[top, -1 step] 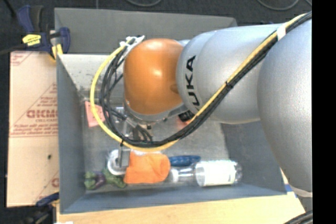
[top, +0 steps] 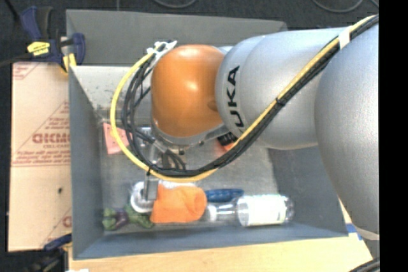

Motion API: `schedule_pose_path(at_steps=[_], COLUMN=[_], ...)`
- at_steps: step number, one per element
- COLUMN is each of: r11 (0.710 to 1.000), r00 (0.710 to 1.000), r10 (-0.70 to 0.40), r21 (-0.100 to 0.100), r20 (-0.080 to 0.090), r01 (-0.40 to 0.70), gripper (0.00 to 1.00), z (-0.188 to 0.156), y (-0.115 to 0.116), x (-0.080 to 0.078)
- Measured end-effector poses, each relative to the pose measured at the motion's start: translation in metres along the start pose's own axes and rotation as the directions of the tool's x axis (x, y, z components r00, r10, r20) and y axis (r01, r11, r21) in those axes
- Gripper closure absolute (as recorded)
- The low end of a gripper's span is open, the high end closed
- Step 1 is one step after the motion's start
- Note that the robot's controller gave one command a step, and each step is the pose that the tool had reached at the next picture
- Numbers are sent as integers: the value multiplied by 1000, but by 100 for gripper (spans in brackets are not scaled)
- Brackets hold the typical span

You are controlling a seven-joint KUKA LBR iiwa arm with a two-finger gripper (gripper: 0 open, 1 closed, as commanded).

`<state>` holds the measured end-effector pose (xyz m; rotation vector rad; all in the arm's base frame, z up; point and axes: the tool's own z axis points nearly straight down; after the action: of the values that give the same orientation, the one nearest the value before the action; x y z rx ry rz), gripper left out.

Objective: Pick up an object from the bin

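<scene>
In the camera view, the arm reaches in from the right. Its orange wrist cover and looped cables hide much of the grey bin point(top: 86, 156). Below the cover the gripper point(top: 150, 191) hangs low over the near-left part of the floor. Its tip is just beside a white round piece point(top: 136, 199) and at the left edge of an orange soft lump point(top: 180, 204). The wrist and cables cover the tip, so I cannot tell whether it is open or closed, or whether it has hold of anything.

To the right of the lump, along the near wall, lie a blue piece point(top: 223, 194) and a clear bottle with a white label point(top: 258, 210). A small green toy point(top: 118, 220) sits in the near-left corner, and a pink card point(top: 113, 137) leans on the left wall.

This looks like the descent-and-grasp step, with nothing lifted clear yet. The next move calls for closing firmly on the orange lump or the white piece, whichever is under the tip. Then comes a straight lift that does not drag its neighbours.
</scene>
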<state>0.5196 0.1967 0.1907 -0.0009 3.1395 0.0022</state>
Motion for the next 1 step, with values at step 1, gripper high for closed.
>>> schedule_pose_path(at_steps=[1], r11=[998], r00=[998], r10=[-69], r21=[-1], r20=[4], r01=[69], gripper=[0], z=[29], y=[-16], x=[11])
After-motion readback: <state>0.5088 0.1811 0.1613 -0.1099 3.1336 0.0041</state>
